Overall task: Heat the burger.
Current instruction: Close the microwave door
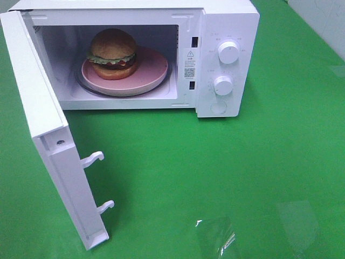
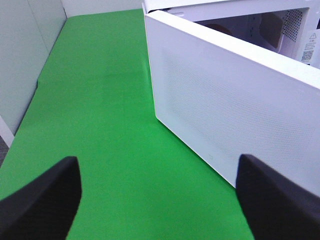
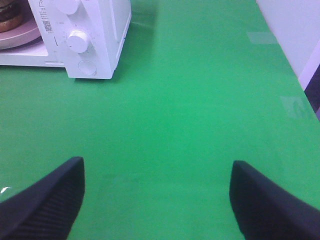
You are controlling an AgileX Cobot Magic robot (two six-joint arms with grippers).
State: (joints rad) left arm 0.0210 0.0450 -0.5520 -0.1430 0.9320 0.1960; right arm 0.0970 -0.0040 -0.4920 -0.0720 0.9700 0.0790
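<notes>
The burger (image 1: 112,53), with golden-brown buns, green lettuce and a dark patty, sits on a pink plate (image 1: 153,75) inside the white microwave (image 1: 229,19). The microwave door (image 1: 54,156) is swung wide open to the left. Neither gripper shows in the exterior high view. My left gripper (image 2: 157,197) is open and empty above the green mat, facing the door's outer face (image 2: 225,100). My right gripper (image 3: 157,195) is open and empty over the mat, well in front of the microwave's control panel (image 3: 80,42). An edge of the burger (image 3: 9,12) and the plate (image 3: 22,36) shows in the right wrist view.
The control panel has two white knobs (image 1: 228,52) (image 1: 222,85) and a round button (image 1: 218,107). The open door's two latch hooks (image 1: 92,158) stick out over the mat. Shiny clear patches (image 1: 215,237) lie on the mat at the front. A white wall (image 1: 323,16) borders the right.
</notes>
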